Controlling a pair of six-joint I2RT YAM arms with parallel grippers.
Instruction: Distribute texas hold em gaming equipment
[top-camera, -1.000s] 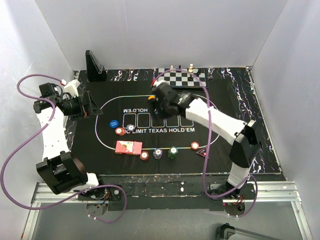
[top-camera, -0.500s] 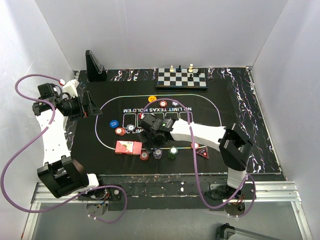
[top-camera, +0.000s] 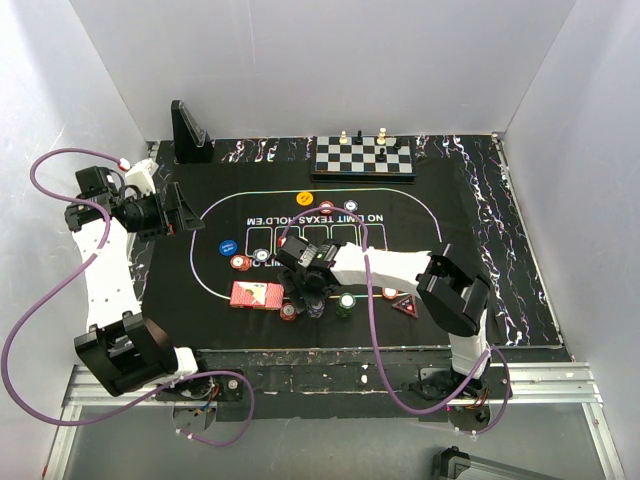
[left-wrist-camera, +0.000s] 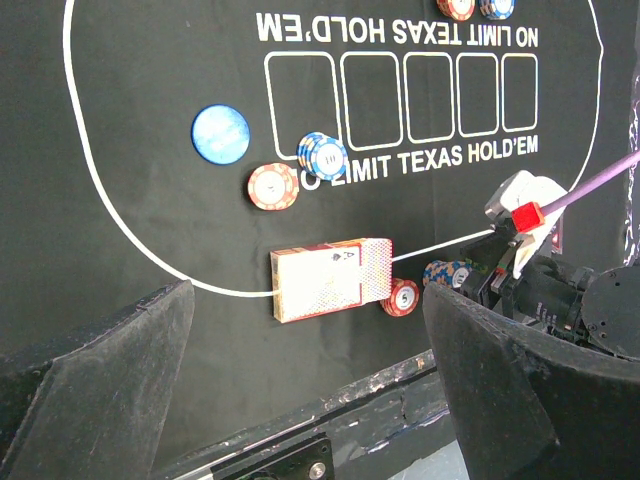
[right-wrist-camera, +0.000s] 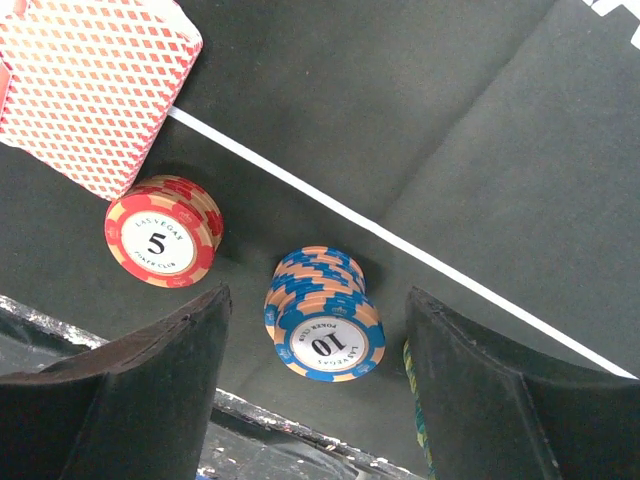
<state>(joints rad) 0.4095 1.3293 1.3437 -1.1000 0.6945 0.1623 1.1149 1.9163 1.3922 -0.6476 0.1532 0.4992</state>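
**Entry: blue stack (right-wrist-camera: 322, 318), chips marked 10.**

- **Place:** it stood upright on the mat (right-wrist-camera: 450, 150), on the near side of the white line (right-wrist-camera: 300, 186). The red stack (right-wrist-camera: 160, 232), marked 5, stood near on one side. A green stack (right-wrist-camera: 412, 392) showed only its edge on the other.
- **My right gripper (right-wrist-camera: 315, 300):** it was unclenched and empty. One finger stood on each side of the blue stack, and neither touched it.
- **Handling, as I judged it:** the chips were stiff discs, light, with smooth rims. They were loose on one another, so the column could shear or spill if pinched high or off-centre.
- **Hold:** I judged it best to go low, straight across the widest part, with the pads covering the whole column.

**Entry: deck (right-wrist-camera: 95, 90).** It lay flat, patterned back up, just beside the red stack. I judged it thin, slick and apt to fan, so best taken by its long edges.

**Entry: marker (top-camera: 404, 305).** It lay at the right end of the near row. It was too small for me to judge further.

**Entry: left gripper (top-camera: 175, 215).** It was spread wide and held nothing, out at the mat's left edge.

**Not for distribution:** chessboard (top-camera: 363, 158), at the far edge.
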